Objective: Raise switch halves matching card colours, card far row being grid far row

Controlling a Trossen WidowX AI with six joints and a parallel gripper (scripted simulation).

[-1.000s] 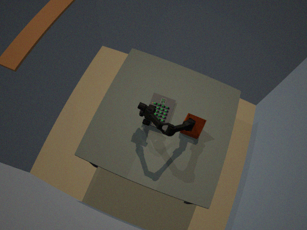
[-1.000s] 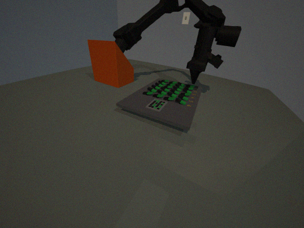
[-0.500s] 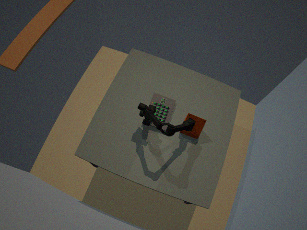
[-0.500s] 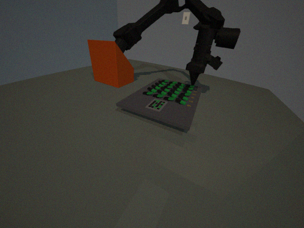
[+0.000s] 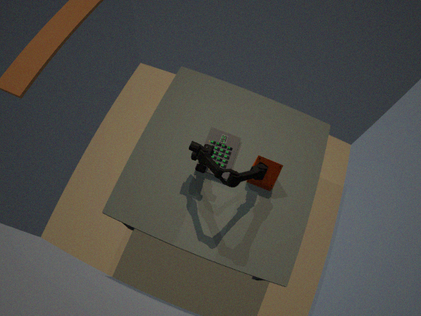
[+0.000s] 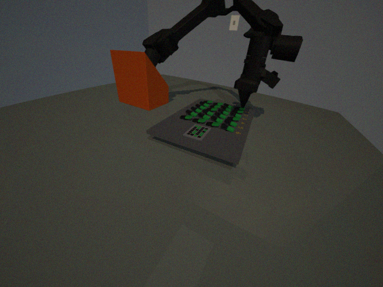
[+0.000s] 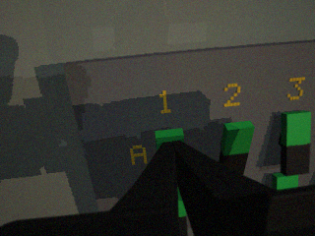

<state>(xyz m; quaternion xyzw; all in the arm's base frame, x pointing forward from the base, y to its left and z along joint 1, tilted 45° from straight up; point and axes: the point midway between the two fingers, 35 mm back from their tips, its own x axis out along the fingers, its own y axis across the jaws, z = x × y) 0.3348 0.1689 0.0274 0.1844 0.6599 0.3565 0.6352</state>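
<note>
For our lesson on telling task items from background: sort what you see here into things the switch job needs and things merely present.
Needed for the job:
- switch panel
- switches, including A1
- pattern card
- end effector, shut, empty, tip down on the far corner switch

Merely present:
- orange mount block
- table
- wall plate
</note>
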